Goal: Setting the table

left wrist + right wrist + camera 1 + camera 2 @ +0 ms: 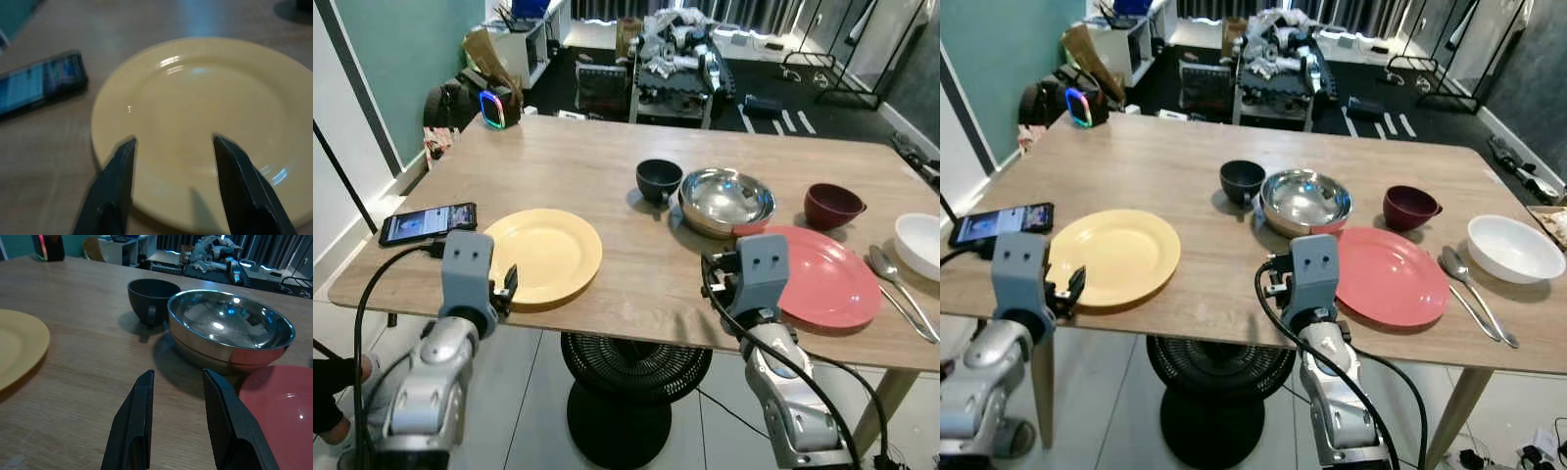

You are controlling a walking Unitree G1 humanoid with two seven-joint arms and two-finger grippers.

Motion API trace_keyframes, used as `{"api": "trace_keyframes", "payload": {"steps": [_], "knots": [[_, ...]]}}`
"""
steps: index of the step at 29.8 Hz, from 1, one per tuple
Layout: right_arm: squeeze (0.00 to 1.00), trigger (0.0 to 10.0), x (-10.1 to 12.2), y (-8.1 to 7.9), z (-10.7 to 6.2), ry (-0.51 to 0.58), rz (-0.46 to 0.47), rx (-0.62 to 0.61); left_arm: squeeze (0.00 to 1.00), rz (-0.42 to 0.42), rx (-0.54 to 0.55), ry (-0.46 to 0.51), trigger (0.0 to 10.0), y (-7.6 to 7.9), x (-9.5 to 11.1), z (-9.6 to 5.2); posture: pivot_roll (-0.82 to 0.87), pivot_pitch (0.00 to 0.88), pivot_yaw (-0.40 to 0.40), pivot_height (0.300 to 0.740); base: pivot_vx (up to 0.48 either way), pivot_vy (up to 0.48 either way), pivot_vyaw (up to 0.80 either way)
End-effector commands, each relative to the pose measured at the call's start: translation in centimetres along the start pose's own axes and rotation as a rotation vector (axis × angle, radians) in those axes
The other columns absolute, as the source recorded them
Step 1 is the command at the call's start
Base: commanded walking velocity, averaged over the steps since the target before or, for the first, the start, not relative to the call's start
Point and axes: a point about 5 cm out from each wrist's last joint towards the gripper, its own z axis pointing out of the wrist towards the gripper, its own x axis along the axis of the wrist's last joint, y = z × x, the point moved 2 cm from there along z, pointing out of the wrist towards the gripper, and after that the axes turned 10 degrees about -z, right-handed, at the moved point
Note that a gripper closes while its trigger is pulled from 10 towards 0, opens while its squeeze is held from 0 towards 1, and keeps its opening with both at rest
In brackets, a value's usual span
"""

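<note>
While left claw [171, 161] hovers wide, empty, over near rim of yellow plate [546, 253] on bench [578, 176]: lower level, straddle rim, pinch gently (phone [428, 222] just beside). Right claw [176, 401] parted, empty, facing steel bowl [230, 330] beside red plate [827, 274].

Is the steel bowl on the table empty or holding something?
Empty. The steel bowl sits upright, and its shiny inside shows only reflections down to the bottom.
</note>
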Motion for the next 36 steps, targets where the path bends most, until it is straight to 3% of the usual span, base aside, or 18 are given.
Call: {"api": "trace_keyframes", "payload": {"steps": [1, 5, 9, 14, 17, 22, 25, 28, 31, 35, 36], "knots": [[0.00, 10.0, -0.2, 0.6, -0.3, -0.015, -0.012, -0.016, 0.00, 0.053, -0.069, -0.051, 10.0, 0.5, -0.7, 0.5, -0.02, 0.066, 0.037, 0.740, 0.000, 0.000, 0.00], [0.00, 10.0, -0.2, 0.9, -0.5, -0.019, -0.015, -0.026, 0.00, 0.069, -0.122, -0.067, 10.0, 0.8, -0.8, 1.2, -0.03, 0.081, 0.040, 0.740, 0.000, 0.000, 0.00], [0.00, 10.0, -0.2, 0.9, -0.8, -0.022, -0.018, -0.026, 0.00, 0.017, -0.165, -0.108, 10.0, 1.1, -1.3, 1.9, -0.04, 0.101, 0.041, 0.740, 0.000, 0.000, 0.00], [0.00, 10.0, -0.1, 1.1, -1.1, -0.027, -0.025, -0.028, 0.00, -0.015, -0.283, -0.188, 10.0, 2.6, -2.7, 2.4, -0.06, 0.126, 0.038, 0.740, 0.000, 0.000, 0.00], [0.00, 10.0, 0.0, 1.3, -1.3, -0.032, -0.030, -0.026, 0.00, 0.004, -0.390, -0.253, 10.0, 4.4, -3.8, 2.9, -0.07, 0.138, 0.039, 0.740, 0.000, 0.000, 0.00], [0.00, 10.0, 0.2, 1.3, -1.4, -0.031, -0.032, -0.027, 0.00, 0.033, -0.435, -0.259, 10.0, 5.8, -3.7, 3.9, -0.09, 0.147, 0.052, 0.740, 0.000, 0.000, 0.00], [0.00, 10.0, 0.5, 1.5, -1.7, -0.029, -0.034, -0.044, 0.00, 0.049, -0.490, -0.245, 10.0, 8.0, -2.7, 5.4, -0.12, 0.160, 0.070, 0.740, 0.000, 0.000, 0.00], [0.00, 10.0, 0.4, 1.8, -2.3, -0.038, -0.038, -0.058, 0.00, 0.045, -0.554, -0.236, 10.0, 10.0, -1.9, 6.0, -0.14, 0.167, 0.080, 0.740, 0.000, 0.000, 0.00], [0.00, 10.0, 0.4, 1.8, -2.4, -0.040, -0.039, -0.060, 0.00, 0.039, -0.566, -0.236, 10.0, 10.3, -1.8, 6.0, -0.14, 0.167, 0.080, 0.740, 0.000, 0.000, 0.00], [0.00, 10.0, 0.3, 2.1, -2.8, -0.052, -0.043, -0.071, 0.00, 0.044, -0.727, -0.257, 10.0, 14.2, -2.4, 5.3, -0.16, 0.172, 0.086, 0.740, 0.000, 0.000, 0.00], [0.00, 10.0, 0.3, 2.1, -2.8, -0.052, -0.043, -0.071, 0.00, 0.044, -0.727, -0.257, 10.0, 14.2, -2.4, 5.3, -0.16, 0.172, 0.086, 0.740, 0.000, 0.000, 0.00]]}}
